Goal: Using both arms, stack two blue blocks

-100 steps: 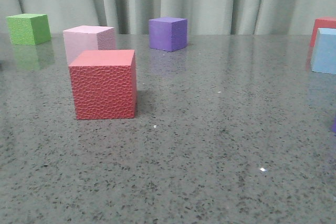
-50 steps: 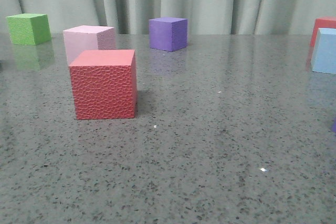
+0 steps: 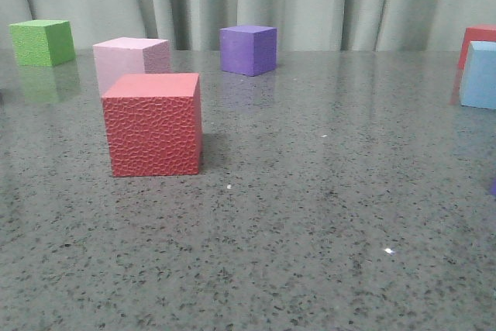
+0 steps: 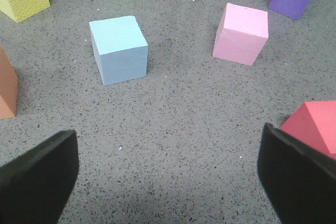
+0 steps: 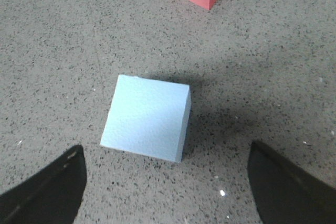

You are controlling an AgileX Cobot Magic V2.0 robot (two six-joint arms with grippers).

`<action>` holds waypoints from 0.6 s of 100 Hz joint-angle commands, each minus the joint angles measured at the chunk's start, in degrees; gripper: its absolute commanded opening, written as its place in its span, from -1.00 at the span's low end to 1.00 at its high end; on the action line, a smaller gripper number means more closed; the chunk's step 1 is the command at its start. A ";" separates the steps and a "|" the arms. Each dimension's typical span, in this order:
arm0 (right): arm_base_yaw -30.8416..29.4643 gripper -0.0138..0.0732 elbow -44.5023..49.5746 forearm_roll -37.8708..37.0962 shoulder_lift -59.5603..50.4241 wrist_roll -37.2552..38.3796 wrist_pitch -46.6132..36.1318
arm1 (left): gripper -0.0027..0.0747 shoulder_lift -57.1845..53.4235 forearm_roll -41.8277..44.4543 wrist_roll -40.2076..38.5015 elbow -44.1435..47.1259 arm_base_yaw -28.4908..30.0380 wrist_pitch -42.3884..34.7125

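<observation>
On grey table, pale matte-blue cube [image 5: 147, 123]

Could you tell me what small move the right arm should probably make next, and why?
Probably lower the right gripper straight down: its black fingers are spread wide and empty above the grey speckled table, and the pale sky-blue matte cube sits free between them, slightly ahead.
</observation>
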 commanded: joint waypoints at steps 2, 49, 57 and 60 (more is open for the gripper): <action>-0.03 0.75 -3.37 -0.21 0.75 0.45 -3.27 | 0.75 0.54 -0.71 -0.17 -1.81 -0.09 -4.23; 1.17 0.75 -8.90 -0.21 9.96 1.90 -3.21 | 0.75 0.54 -0.71 -0.17 -1.81 -0.09 -5.03; 1.69 0.75 -9.49 -0.21 11.41 2.24 -3.10 | 0.75 0.54 -0.71 -0.17 -1.81 -0.09 -5.03; 1.69 0.75 -9.73 -0.21 11.94 2.30 -3.02 | 0.75 0.54 -0.71 -0.17 -1.81 -0.09 -5.03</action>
